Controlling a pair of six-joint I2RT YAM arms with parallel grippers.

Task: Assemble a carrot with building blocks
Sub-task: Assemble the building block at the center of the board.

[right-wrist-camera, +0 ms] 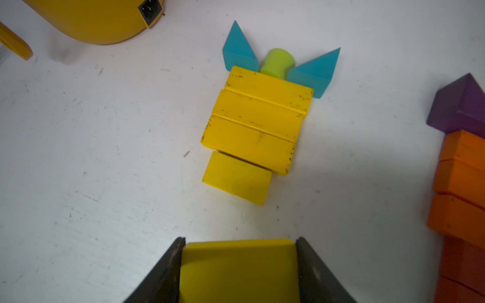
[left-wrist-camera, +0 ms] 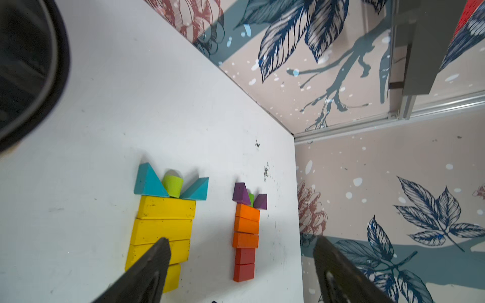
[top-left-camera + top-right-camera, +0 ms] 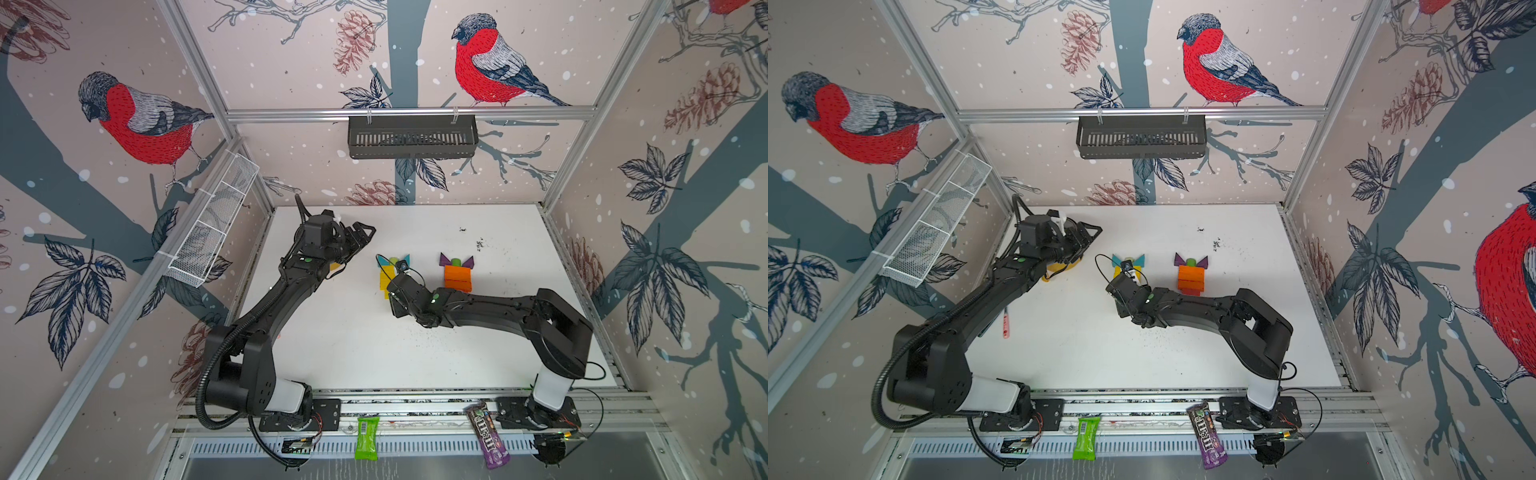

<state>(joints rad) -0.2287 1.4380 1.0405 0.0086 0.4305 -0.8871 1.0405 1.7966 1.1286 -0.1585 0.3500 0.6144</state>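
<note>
Right gripper pinches a yellow block by its ends; likely light, stiff, slick; left gripper, eleven o'clock of yellow carrot, gapes empty.

Ten bars, four triangles, two green pegs

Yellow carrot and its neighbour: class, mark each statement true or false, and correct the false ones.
1. The right claw grips a yellow block. True.
2. The left claw holds a block. False: it is open and empty.
3. Purple triangles top the orange carrot. True.
4. The yellow carrot has a red tip block. False: its tip block is yellow; red blocks end the orange carrot.
5. A lime-green piece sits between the two teal triangles. True.
</note>
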